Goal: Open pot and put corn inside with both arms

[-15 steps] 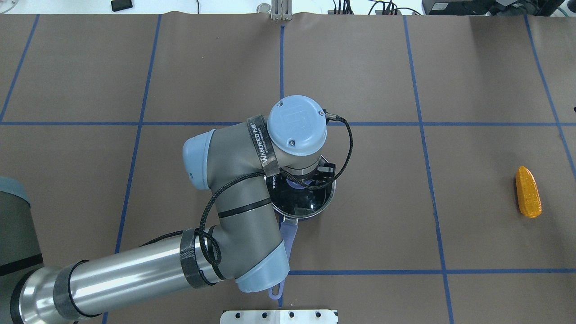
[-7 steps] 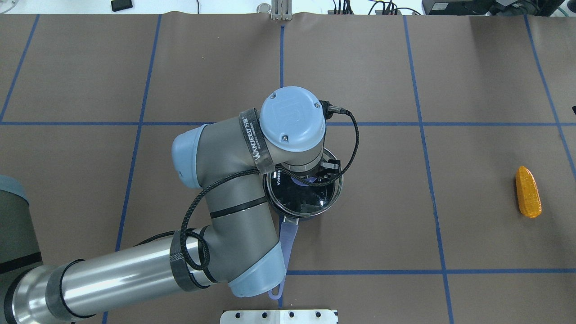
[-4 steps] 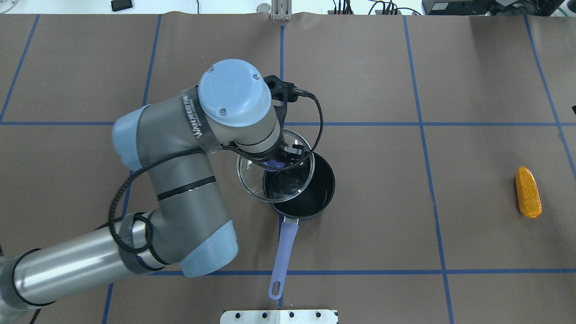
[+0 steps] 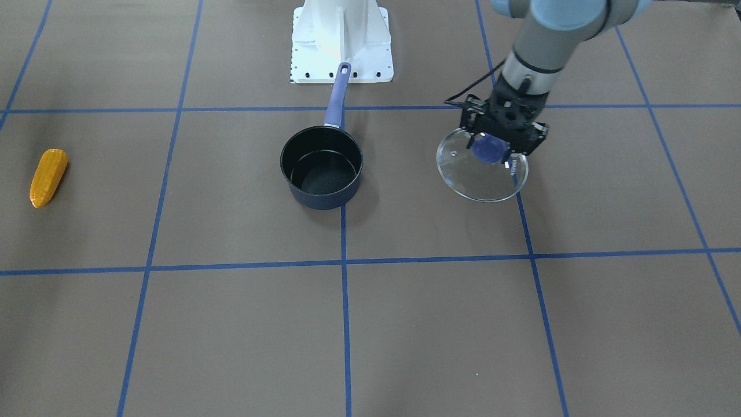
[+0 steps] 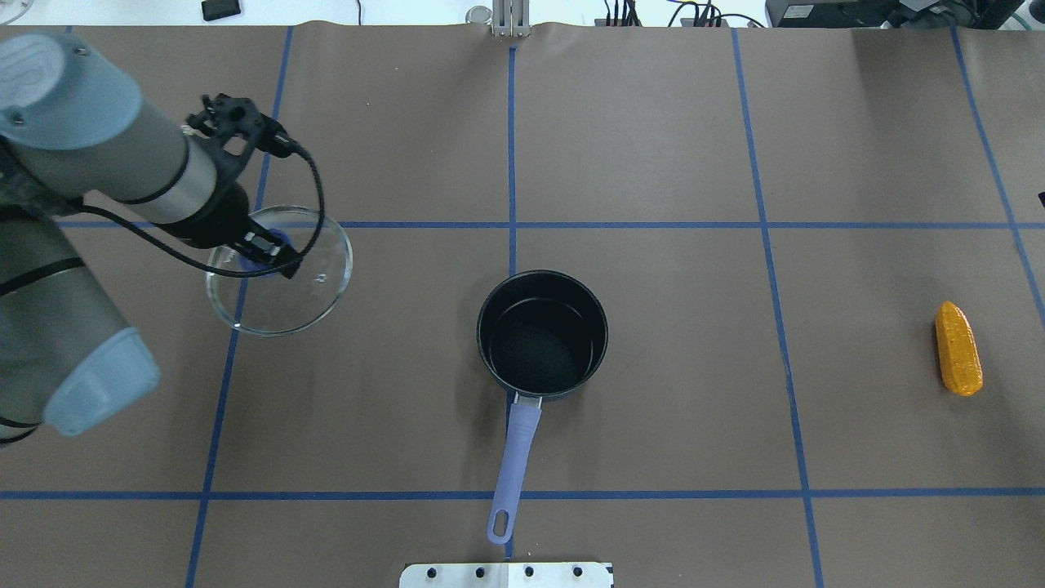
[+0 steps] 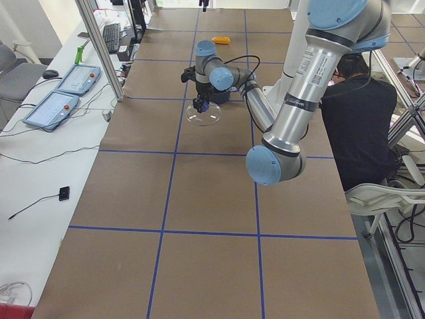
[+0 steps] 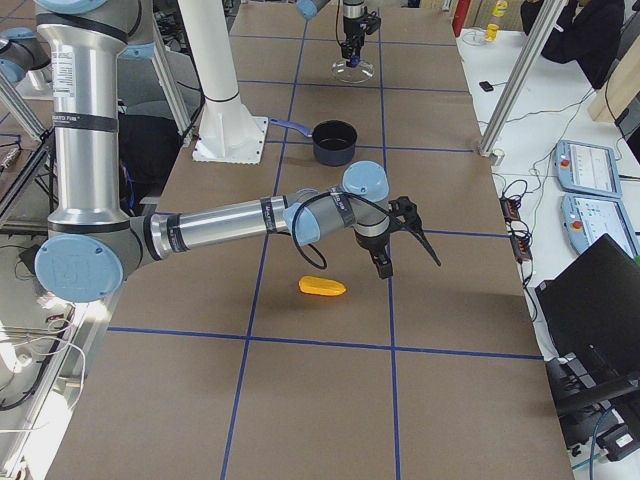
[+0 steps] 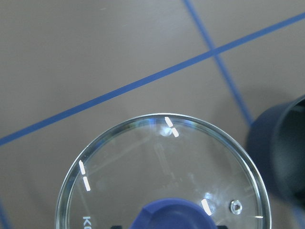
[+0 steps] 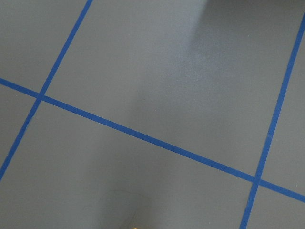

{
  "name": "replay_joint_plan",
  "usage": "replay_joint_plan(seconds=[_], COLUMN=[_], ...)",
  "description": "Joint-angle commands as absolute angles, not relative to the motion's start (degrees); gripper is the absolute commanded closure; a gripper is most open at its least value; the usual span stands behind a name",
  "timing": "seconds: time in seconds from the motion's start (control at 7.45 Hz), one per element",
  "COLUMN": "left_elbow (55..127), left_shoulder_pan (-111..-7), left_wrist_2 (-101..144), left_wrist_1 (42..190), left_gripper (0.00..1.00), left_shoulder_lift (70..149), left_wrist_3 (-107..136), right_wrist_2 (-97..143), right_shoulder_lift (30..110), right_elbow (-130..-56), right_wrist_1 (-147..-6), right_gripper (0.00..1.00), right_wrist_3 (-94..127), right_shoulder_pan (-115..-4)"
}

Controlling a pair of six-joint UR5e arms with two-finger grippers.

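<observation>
The black pot (image 5: 539,351) stands open at the table's middle, its purple handle (image 5: 513,465) pointing toward the robot base; it also shows in the front view (image 4: 321,174). My left gripper (image 5: 265,249) is shut on the blue knob of the glass lid (image 5: 302,286) and holds it tilted, high over the table, left of the pot. The front view shows the same gripper (image 4: 492,149) and lid (image 4: 486,182). The orange-yellow corn (image 5: 958,349) lies far right. My right gripper (image 7: 383,268) hangs just beside the corn (image 7: 322,287); it is open.
The white base pedestal (image 4: 341,37) stands behind the pot handle. Blue tape lines grid the brown table. A seated person (image 6: 352,113) is behind the robot. Desks with tablets and cables run along the table's far side.
My left arm lifted the glass lid off the pot and swung it well to the left. The pot now stands open. The corn has not moved.
</observation>
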State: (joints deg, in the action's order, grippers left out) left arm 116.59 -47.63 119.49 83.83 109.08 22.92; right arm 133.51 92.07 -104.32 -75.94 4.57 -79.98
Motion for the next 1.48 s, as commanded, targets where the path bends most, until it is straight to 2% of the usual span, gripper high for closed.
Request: replay_joint_plan(seconds=[0.0,0.27,0.54,0.81,0.94,1.21,1.34], left_elbow=[119.18,117.87,113.4,102.45,99.43,98.53,98.18], left_shoulder_pan=[-55.25,-55.63,-54.94,-54.23,-53.97,-52.48,-52.3], left_wrist_2=[124.61,125.16,124.81,124.72,124.54,122.97,122.96], left_wrist_1=[85.5,97.58,106.99,124.01,127.93,128.06,128.06], left_gripper=[0.95,0.94,0.94,0.94,0.94,0.93,0.84], left_shoulder_lift=[95.68,85.21,83.94,82.79,82.79,82.97,82.97], left_wrist_3=[5.35,3.6,10.93,13.61,15.28,15.47,15.38], right_wrist_2=[133.51,133.51,133.51,133.51,133.51,133.51,133.51], right_shoulder_lift=[92.11,92.28,92.46,92.55,92.64,92.72,92.72], right_elbow=[-104.33,-104.41,-104.33,-104.24,-104.24,-104.24,-104.24], right_wrist_1=[-75.94,-75.85,-75.06,-75.06,-75.06,-75.06,-75.06], right_gripper=[0.0,0.0,0.0,0.0,0.0,0.0,0.0], right_wrist_3=[4.57,4.57,4.57,4.57,4.57,4.57,4.66], right_shoulder_pan=[-79.98,-79.98,-79.98,-79.98,-79.98,-79.98,-79.98])
